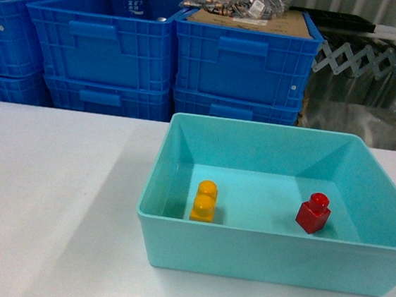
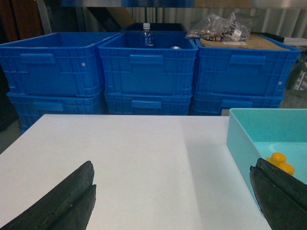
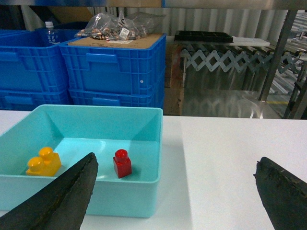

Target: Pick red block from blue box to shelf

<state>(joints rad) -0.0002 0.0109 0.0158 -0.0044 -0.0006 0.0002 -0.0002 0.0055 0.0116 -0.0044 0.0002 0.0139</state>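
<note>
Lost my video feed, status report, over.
Left gripper and right gripper open, empty. Red block upright in blue box, right side. Yellow brick apart to its left, not in the way.

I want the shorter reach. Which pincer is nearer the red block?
Right. The right pincer is open and level, well back from the blue box, with the red block ahead and to the left. The left pincer is open over bare table, left of the box, and its view doesn't show the block.

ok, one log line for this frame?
stage: pre-grasp | red block: in blue box, untouched | left end effector: open | right end effector: open
</note>
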